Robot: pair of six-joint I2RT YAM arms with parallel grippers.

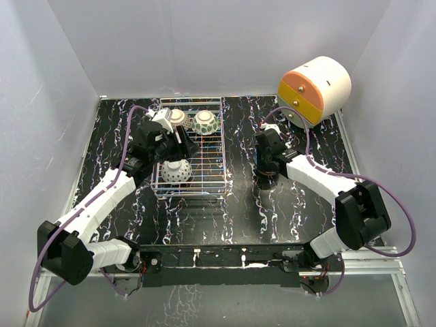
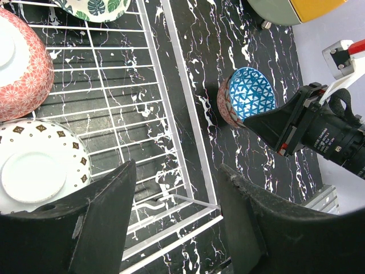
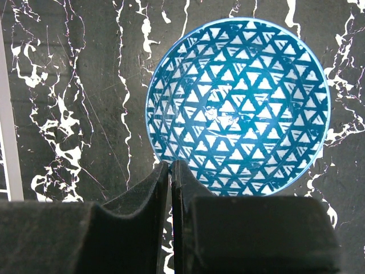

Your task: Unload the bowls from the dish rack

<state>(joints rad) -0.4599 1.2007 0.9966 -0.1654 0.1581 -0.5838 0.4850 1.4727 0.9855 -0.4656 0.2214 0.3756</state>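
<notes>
The silver wire dish rack (image 1: 212,178) stands left of centre on the table. It holds a green-leaf bowl (image 1: 204,123), an upturned bowl (image 1: 178,117) beside it, and an upturned speckled bowl (image 1: 176,170) near the front. My left gripper (image 1: 178,146) is open and empty over the rack. In the left wrist view (image 2: 177,211) it hangs above the rack's rim (image 2: 171,114), with the pink bowl (image 2: 20,65) and the speckled bowl (image 2: 40,171) to its left. My right gripper (image 3: 171,168) is shut on the rim of a blue-triangle bowl (image 3: 239,108), right of the rack (image 2: 246,103).
A white-and-orange cylindrical drawer unit (image 1: 315,87) lies at the back right. White walls enclose the black marbled table (image 1: 272,211) on three sides. The right arm (image 1: 320,178) crosses the table's right half.
</notes>
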